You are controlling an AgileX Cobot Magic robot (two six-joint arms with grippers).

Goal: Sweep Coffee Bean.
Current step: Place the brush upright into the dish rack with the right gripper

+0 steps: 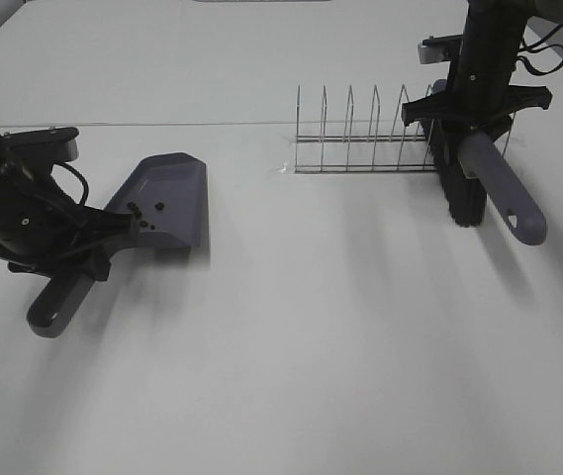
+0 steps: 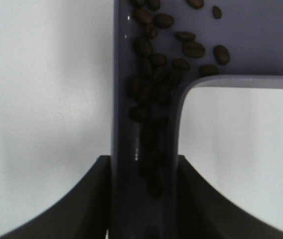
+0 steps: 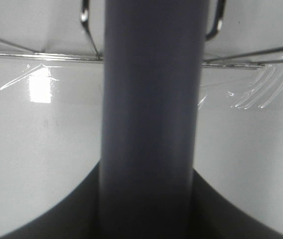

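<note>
Many coffee beans (image 2: 151, 69) lie inside the grey dustpan (image 1: 167, 193), at nine o'clock on the counter (image 1: 340, 327); the left claw (image 1: 71, 259) clamps its handle. At two o'clock, the right claw (image 1: 476, 124) grips the brush (image 1: 507, 198) beside the wire rack (image 1: 360, 139).

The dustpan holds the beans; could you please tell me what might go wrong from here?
1. Many coffee beans lie in the handle channel of the dustpan, right down to the left gripper. Tipping the pan back could spill them or lodge them at the jaws.
2. The brush in the right gripper hangs close to the wire rack. A careless swing might snag the wires.
</note>
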